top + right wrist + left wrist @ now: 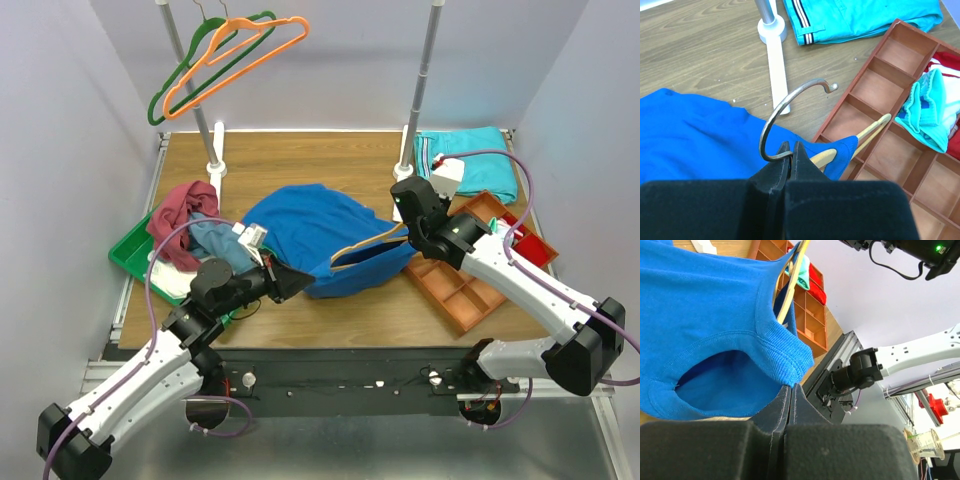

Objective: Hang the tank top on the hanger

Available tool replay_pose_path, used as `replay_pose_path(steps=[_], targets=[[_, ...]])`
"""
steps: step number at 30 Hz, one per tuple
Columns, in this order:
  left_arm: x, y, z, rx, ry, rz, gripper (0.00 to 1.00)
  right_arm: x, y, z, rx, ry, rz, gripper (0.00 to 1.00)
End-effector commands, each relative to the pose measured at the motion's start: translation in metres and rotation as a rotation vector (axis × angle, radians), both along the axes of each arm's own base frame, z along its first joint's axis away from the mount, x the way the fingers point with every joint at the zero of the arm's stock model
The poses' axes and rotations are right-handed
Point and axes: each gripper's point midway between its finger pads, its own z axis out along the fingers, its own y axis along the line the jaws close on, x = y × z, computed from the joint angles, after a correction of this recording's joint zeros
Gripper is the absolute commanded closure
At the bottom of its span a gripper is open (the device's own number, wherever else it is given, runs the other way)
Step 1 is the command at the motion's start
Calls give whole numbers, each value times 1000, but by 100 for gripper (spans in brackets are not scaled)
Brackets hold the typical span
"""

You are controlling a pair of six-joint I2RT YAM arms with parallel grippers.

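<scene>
Wood-grain desk [300, 160], boxed in left, back and right by plain pale lilac-white walls [70, 150]. At the far edge, left metal pole [184, 70] and right metal pole [424, 70], each upright on a white base. Aluminium frame rail [105, 372] along the near edge, dull grey floor [350, 445] below. Soft, even light.

The tank top [310, 235] is plain royal blue. The hanger [365, 246] is pale yellow with a silver hook [785, 97]. Two others are orange [240, 70] and green [155, 108]. The garment [470, 160] is turquoise, edged with dark and white stripes. The cloth [180, 215] is maroon, the bin [128, 255] green.
</scene>
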Motion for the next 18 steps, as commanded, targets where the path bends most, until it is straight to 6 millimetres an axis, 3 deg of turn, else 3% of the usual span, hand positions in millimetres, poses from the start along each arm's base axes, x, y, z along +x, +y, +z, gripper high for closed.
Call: replay_pose_path(steps=[1,7,11,18], targets=[[1,-4,21,-48,-42,-17,100,-1,-19,9,-85,-2,-51,99],[30,-11,34,-28,-28,68,100,4,3,15,-45,2,21,99],[41,-17,63,-53,-78,70,100,6,21,23,-52,-6,57,99],[53,-23,84,-23,-118,79,100,13,46,41,-1,-41,129,99]])
